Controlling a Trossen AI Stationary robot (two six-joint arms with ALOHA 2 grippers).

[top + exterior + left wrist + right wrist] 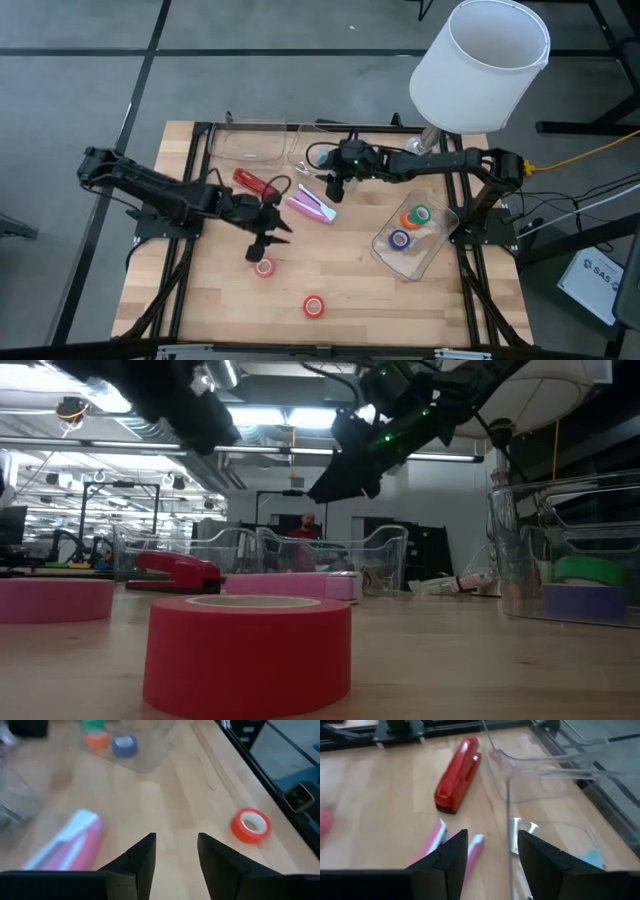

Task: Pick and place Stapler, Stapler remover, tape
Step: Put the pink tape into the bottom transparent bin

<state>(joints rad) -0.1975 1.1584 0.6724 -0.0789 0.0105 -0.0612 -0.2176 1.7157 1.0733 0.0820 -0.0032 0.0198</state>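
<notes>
Below the right gripper's open, empty fingers lies the pink stapler, not lined up for grasping; left gripper's fingers also open.

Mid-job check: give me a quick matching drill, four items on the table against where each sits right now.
Items:
1. red stapler
2. pink stapler
3. green tape
4. red tape

Places:
A. inside the clear bin on the right
B. on bare wood nearest the front edge
C. under the right gripper
D. beside the left gripper, toward the back

Pairs: 1-D, 2-C, 3-A, 4-B
</notes>
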